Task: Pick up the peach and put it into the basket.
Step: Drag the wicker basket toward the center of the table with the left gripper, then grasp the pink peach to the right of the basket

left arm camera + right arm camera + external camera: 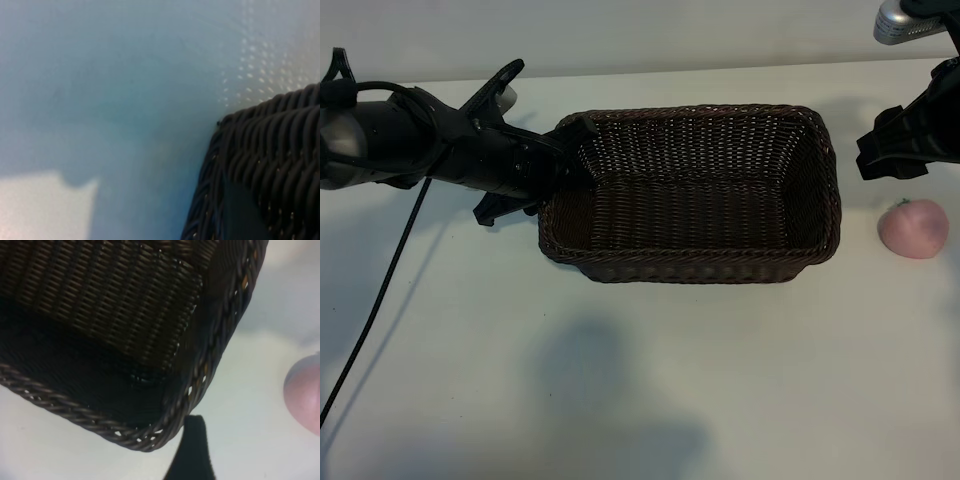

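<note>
The dark-brown wicker basket [692, 268] stands in the middle of the white table, with nothing inside it. My left gripper [567, 138] is at its far-left corner, shut on the braided rim; one dark finger [241, 212] lies against the weave [280, 145]. The pale-pink peach [913, 228] rests on the table to the right of the basket, apart from it. My right gripper [886, 158] hangs open just behind the peach and above it, touching nothing. The right wrist view shows one finger [196, 447] near the basket's corner [200, 385] and the peach [306, 396] at the frame's edge.
A grey device [910, 20] juts in at the far right corner. The left arm's black cable [380, 290] trails over the table toward the front left. Bare white tabletop [650, 390] lies in front of the basket.
</note>
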{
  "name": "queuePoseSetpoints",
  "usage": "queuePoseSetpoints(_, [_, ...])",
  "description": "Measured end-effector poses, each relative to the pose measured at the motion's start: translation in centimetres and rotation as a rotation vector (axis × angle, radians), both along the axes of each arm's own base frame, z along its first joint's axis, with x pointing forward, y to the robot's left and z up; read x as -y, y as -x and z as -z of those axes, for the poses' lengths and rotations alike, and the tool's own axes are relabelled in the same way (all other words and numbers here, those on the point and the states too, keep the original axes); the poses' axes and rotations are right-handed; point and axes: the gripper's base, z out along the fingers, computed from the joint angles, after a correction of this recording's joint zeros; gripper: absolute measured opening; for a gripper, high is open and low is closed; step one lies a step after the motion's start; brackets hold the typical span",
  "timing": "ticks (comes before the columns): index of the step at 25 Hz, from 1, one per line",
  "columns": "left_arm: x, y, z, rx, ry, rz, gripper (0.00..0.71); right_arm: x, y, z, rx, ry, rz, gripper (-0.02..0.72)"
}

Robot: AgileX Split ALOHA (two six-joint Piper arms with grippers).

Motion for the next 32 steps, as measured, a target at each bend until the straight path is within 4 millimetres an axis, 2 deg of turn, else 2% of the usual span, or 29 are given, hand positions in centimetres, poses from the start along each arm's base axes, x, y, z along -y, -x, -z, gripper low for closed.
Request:
queuePoseSetpoints(8, [0.0, 0.0, 0.0, -0.003, 0.001, 0.003, 0.343, 0.0, 0.0, 0.0, 0.0, 0.0, 0.0, 0.595])
queuePoseSetpoints(11, [0.2, 0.0, -0.3, -0.01, 0.015, 0.008, 0.433, 0.0, 0.0, 0.0, 0.0, 0.0, 0.0, 0.595])
queuePoseSetpoints(13, [0.4, -0.2, -0.6, -0.011, 0.027, 0.018, 0.519, 0.0, 0.0, 0.0, 0.0, 0.0, 0.0, 0.595])
queuePoseSetpoints(16, [0.6, -0.5, -1.1, -0.006, 0.036, 0.042, 0.594, 0.0, 0.0, 0.0, 0.0, 0.0, 0.0, 0.595])
queuePoseSetpoints(24, [0.9, -0.9, -3.1, -0.024, -0.008, 0.144, 0.607, 0.0, 0.0, 0.0, -0.002, 0.0, 0.0, 0.595])
queuePoseSetpoints(32, [-0.9, 0.3, -6.4, -0.003, -0.207, 0.205, 0.605, 0.0, 0.0, 0.0, -0.005, 0.0, -0.001, 0.595])
